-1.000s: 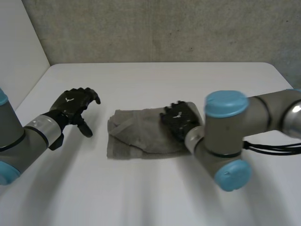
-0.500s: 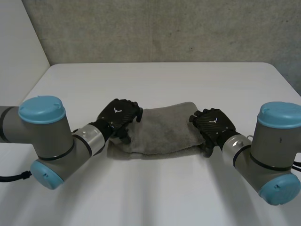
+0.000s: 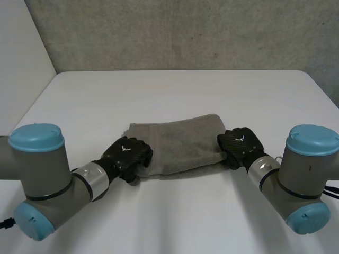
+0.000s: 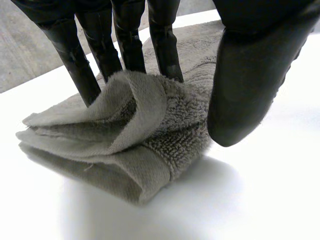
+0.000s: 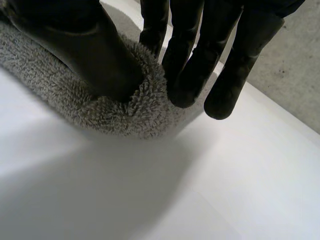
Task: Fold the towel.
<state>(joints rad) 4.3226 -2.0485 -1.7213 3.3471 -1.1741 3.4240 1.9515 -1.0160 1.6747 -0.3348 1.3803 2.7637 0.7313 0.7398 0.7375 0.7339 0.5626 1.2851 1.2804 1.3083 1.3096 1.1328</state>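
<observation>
head view: soft, even light, no hard highlights. white counter bright; grey wall behind it dimmer, mottled. towel mid-grey, evenly lit.
left wrist view: counter close to washed-out white, with a soft-edged grey shadow under the towel's folded corner. left robot hand near-solid black with a faint dull sheen.
right wrist view: right robot hand dark likewise; broad soft shadow on the counter along the towel's edge.
</observation>
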